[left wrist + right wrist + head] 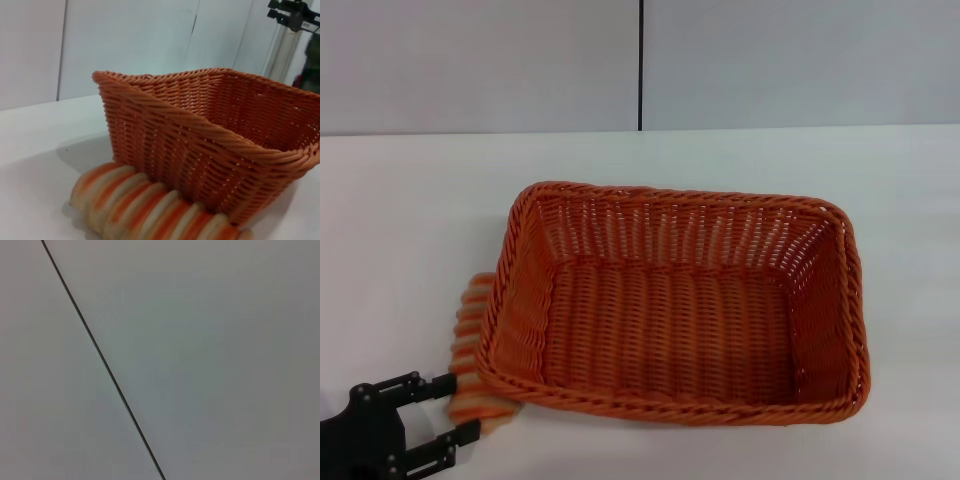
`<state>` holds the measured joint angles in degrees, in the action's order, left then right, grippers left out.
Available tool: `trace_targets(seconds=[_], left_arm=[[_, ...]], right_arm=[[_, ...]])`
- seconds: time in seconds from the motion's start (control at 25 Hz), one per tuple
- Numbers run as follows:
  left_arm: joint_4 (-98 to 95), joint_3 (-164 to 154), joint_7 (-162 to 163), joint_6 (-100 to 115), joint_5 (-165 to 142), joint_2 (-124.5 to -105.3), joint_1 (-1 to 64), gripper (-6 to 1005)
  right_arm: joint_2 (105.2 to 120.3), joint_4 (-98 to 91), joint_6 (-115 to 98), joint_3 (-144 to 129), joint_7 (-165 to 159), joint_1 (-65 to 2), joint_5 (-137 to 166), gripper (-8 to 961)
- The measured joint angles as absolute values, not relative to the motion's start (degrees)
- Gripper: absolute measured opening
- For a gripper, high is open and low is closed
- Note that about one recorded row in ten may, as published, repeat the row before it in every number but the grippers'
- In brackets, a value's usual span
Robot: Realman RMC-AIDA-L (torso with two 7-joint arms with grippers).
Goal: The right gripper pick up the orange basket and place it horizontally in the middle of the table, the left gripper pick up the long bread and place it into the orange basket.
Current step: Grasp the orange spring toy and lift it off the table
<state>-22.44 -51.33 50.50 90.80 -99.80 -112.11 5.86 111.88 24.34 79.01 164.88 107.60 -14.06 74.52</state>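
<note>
head view: the orange basket [680, 305] sits lengthwise across the middle of the tabletop [410, 210], empty, so the first half of the task looks done. the long bread [472, 345] lies on the tabletop at the basket's 9 o'clock, pressed against its outer wall. the left gripper [460, 408] comes in from 7 o'clock with its fingers spread, released, one to each side of the loaf's near end and not yet clamped on it. the risk as i judge it: the loaf is so tight to the wicker that the far finger could catch the braided rim and shove the basket, or the rounded, ridged loaf could squirt out of a pinch at its tip.

left wrist view: the basket's sloping woven wall rises right behind the striped cream-and-orange loaf, touching it; the weave is coarse and stiff, the loaf smooth and ribbed.

right wrist view: only a plain grey wall with a dark seam; the right gripper is not seen.
</note>
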Motion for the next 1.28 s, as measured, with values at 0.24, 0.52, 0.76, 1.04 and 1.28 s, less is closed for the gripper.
trace_targets(seconds=[0.24,0.52,0.76,1.04,1.28], left_arm=[[-22.41,-51.33,50.43,90.06,-99.83,-112.41,6.14,627],[-22.41,-50.9,50.07,89.46,-99.85,-112.62,6.31,576],[-22.28,-49.65,49.01,88.4,-99.73,-112.82,6.17,514],[-22.14,-45.43,47.41,88.45,-99.78,-113.33,5.59,430],[-22.22,-44.51,46.38,88.61,-99.61,-113.48,5.12,375]], right_arm=[[111.88,24.34,79.01,164.97,107.45,-14.07,74.46,479],[111.87,24.34,79.01,164.97,107.39,-14.13,73.98,479],[111.88,24.34,79.01,164.97,107.38,-13.94,73.94,478],[111.88,24.25,78.98,164.97,107.45,-13.88,73.91,478],[111.88,24.25,78.94,164.97,107.49,-13.78,73.87,478]])
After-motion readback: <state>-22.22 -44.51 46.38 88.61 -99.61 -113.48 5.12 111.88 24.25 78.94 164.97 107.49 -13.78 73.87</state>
